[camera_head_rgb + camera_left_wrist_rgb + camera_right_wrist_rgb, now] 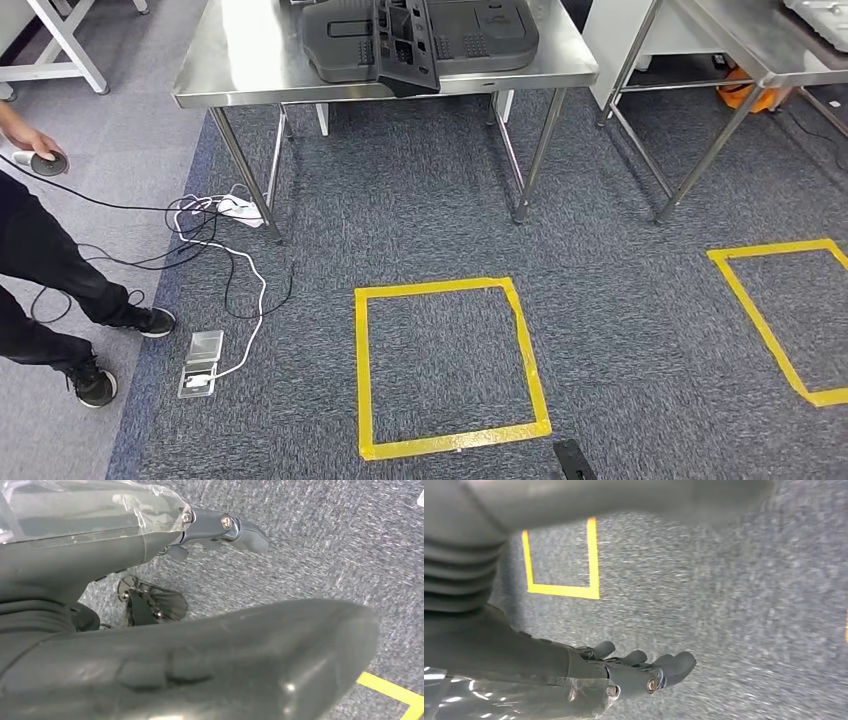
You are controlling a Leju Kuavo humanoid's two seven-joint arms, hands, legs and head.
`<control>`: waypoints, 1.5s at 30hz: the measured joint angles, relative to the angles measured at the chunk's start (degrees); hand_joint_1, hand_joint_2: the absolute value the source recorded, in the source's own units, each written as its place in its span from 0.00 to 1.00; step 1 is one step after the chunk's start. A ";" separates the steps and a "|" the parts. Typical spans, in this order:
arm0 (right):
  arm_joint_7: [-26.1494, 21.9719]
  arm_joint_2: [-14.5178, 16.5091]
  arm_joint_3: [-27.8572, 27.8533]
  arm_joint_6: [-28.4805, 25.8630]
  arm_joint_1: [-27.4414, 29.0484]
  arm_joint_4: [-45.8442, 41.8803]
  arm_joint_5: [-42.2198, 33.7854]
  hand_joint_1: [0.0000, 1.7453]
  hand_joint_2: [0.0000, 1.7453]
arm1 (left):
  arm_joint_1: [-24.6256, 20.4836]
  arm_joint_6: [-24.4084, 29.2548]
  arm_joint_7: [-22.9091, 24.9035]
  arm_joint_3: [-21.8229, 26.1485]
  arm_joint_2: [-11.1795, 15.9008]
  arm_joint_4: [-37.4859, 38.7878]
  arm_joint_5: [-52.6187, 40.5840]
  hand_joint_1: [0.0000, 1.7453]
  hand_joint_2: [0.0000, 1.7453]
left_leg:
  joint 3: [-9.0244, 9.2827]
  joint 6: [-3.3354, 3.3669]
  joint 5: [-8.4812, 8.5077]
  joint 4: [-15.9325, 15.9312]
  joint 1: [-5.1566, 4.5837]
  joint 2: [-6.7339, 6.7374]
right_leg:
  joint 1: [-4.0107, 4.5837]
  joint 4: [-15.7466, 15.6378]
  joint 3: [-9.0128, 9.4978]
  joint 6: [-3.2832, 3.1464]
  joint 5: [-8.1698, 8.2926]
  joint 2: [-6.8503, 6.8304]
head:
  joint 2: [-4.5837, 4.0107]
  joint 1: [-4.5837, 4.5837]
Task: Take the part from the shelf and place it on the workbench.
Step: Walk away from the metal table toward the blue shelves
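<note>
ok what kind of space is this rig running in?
Looks like a robot test lab or workshop. Steel workbench carrying a black moulded part, yellow tape squares marking spots on the grey carpet, and a person standing by with loose cables across the floor.

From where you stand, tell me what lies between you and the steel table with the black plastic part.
Only floor: grey carpet with a yellow tape square. White and black cables lie off to the left by a table leg, near a person's shoe. The black moulded part already rests on the steel table.
</note>
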 joint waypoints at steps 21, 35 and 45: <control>0.08 0.99 6.22 -1.74 -0.79 3.45 -1.37 0.00 1.00 | 0.07 0.16 -0.02 -0.36 -0.07 -0.01 -0.42 0.00 0.00 | 0.47 -0.33 -1.04 1.21 -0.68 0.42 | 1.29 -10.63 4.23 -2.15 1.03 -2.67 | 0.00 -1.07; 0.40 1.21 8.23 -2.27 -0.22 4.41 -2.06 0.00 1.00 | -0.21 -0.09 0.27 -0.45 -0.12 -0.04 -0.99 0.00 0.00 | -1.51 -1.39 -0.64 2.68 0.11 -4.83 | 0.15 -9.39 3.08 -0.88 0.74 3.77 | 0.00 -0.15; 0.90 1.55 9.87 -2.10 -0.29 4.79 -2.37 0.00 1.00 | 0.09 -0.05 1.07 -0.82 -0.12 -0.05 -1.20 0.00 0.00 | -6.02 -3.06 -5.41 14.15 0.54 -0.99 | 0.25 -9.72 2.81 -2.51 1.25 -2.77 | 0.00 -1.19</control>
